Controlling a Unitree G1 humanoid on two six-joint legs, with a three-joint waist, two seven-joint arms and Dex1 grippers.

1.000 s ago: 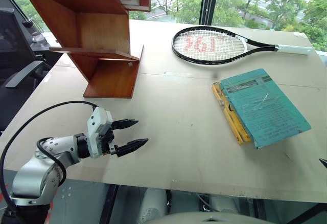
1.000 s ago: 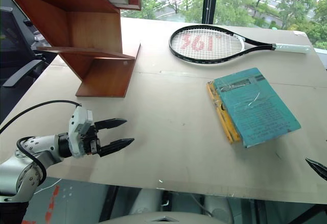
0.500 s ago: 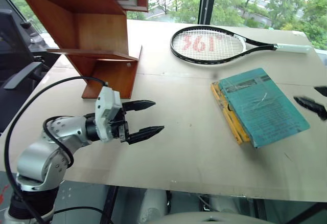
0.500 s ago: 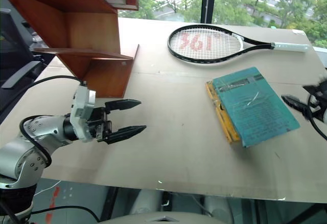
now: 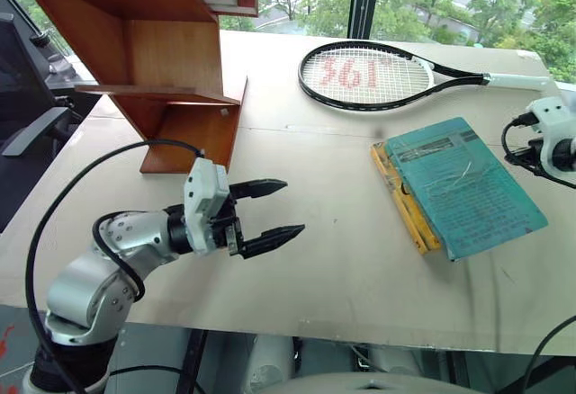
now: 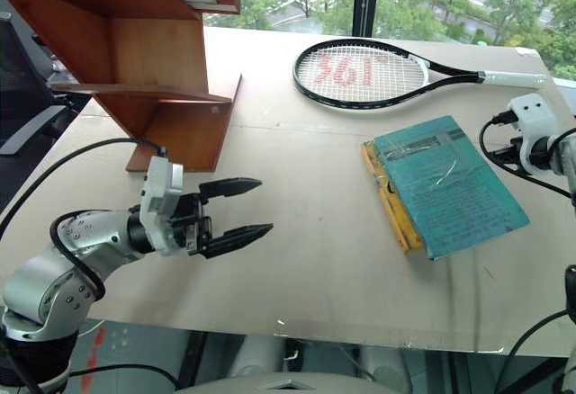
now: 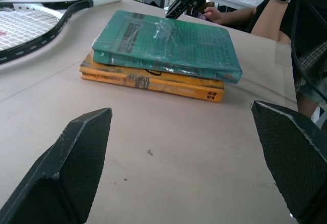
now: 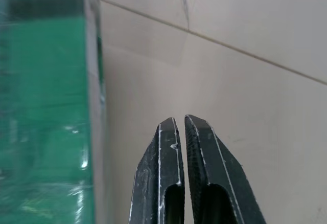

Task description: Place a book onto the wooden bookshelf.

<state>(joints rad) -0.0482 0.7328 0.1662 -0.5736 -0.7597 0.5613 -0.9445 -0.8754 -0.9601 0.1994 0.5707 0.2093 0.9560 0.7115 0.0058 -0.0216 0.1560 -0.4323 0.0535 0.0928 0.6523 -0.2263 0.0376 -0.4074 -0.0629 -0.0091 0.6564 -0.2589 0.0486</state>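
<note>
The teal-green book [image 5: 463,187] lies flat on a yellow book [image 5: 405,207] at the right of the table. The reddish-brown wooden bookshelf [image 5: 171,61] stands at the far left. My left gripper [image 5: 293,207] hovers open and level over the table's left front, pointing toward the book [image 7: 163,42], with nothing between its fingers. My right gripper [image 8: 180,119] is shut on nothing. It hangs over bare table just beside the book's [image 8: 46,106] right edge, not touching it.
A black tennis racket [image 5: 369,75] lies at the back of the table beyond the books. A dark office chair [image 5: 27,79] stands left of the shelf. A person's arm [image 7: 271,14] shows past the table's right side.
My right gripper came in from the right front to the book's right edge and shut. The left gripper rose a little and moved toward the middle, still open.
</note>
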